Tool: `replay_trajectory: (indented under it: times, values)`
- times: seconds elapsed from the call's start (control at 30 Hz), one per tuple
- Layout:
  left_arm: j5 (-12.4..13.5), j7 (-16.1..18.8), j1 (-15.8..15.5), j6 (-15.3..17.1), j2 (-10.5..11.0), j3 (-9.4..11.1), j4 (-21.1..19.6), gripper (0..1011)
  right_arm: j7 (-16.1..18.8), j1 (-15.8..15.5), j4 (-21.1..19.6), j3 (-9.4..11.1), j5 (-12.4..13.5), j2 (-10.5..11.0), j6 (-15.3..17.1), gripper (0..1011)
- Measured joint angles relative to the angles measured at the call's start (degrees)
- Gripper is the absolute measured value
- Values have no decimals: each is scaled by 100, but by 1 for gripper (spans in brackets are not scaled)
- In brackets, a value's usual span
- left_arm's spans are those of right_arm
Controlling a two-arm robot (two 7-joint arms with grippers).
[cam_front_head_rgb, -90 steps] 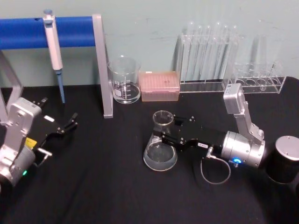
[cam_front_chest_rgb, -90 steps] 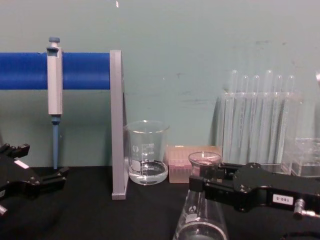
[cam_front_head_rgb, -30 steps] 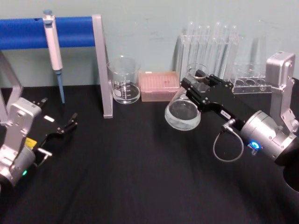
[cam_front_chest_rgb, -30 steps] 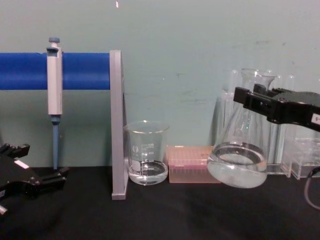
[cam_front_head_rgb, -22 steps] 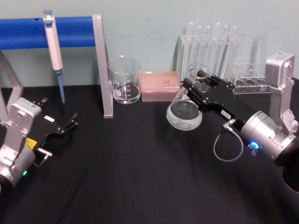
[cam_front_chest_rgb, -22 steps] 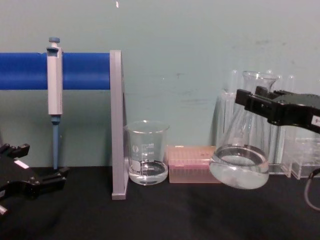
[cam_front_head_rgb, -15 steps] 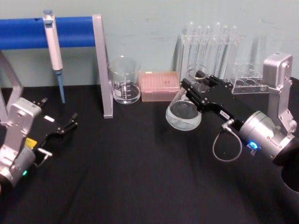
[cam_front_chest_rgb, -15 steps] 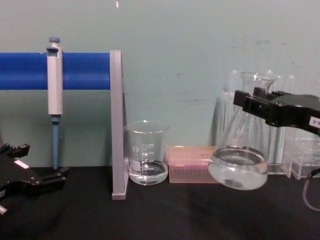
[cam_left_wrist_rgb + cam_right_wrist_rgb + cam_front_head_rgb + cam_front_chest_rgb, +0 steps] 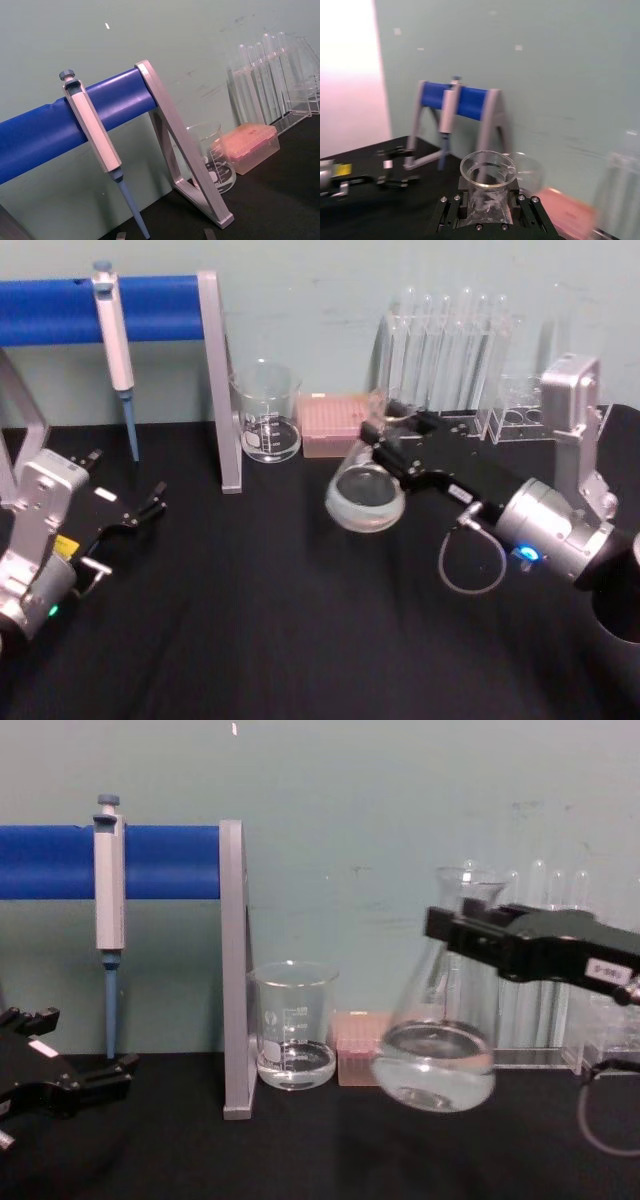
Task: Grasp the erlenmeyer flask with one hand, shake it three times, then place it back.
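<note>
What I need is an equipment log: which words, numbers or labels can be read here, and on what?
Nothing reads clearly.
White label on the right gripper holding the erlenmeyer flask: digits, too blurred to read.
White graduations on the beaker: too small to read.
Yellow sticker on the left arm: too small to read.

Clear glass erlenmeyer flask (image 9: 365, 500), matt black table (image 9: 250, 620)

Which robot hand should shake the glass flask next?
Right, most likely. The right hand grips the erlenmeyer flask by its neck, lifted off the table. The left hand rests open, far over by the pipette.
</note>
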Motion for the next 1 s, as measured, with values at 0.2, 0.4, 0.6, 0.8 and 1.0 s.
replay_trajectory:
  times: [0.2,0.4,0.6,0.8,1.0]
  values:
    - [0,0,0,0,0,0,0,1001,642,289,139,-407,111,37,-63,456]
    - [0,0,0,0,0,0,0,1001,1121,515,234,-759,212,32,-86,456]
    - [0,0,0,0,0,0,0,1001,1281,637,329,-927,325,33,-128,456]
    - [0,0,0,0,0,0,0,1001,1107,606,342,-915,390,42,-217,456]
    - [0,0,0,0,0,0,0,1001,665,463,302,-756,386,91,-340,456]
